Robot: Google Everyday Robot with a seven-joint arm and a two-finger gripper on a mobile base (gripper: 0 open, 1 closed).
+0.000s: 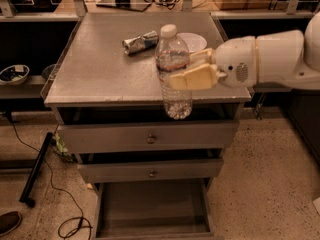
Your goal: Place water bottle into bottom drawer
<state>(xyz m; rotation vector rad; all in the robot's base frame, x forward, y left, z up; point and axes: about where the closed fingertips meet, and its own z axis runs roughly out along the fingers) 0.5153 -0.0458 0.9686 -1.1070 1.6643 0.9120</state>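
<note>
The water bottle (pixel 173 71) is clear and ribbed, with a white cap and a thin reddish label band. It is upright and held in the air over the front edge of the grey cabinet top (pixel 100 69). My gripper (pixel 186 70) comes in from the right on a white arm and is shut on the bottle's middle with its tan fingers (pixel 192 78). The bottom drawer (pixel 152 206) is pulled open below, a shallow grey tray with nothing in it, directly under the bottle.
A crumpled silver-blue can (pixel 140 41) and a white bowl (pixel 192 40) lie on the cabinet top behind the bottle. Two upper drawers with round knobs (pixel 151 139) are shut. Cables and a black bar (pixel 35 169) lie on the floor at left.
</note>
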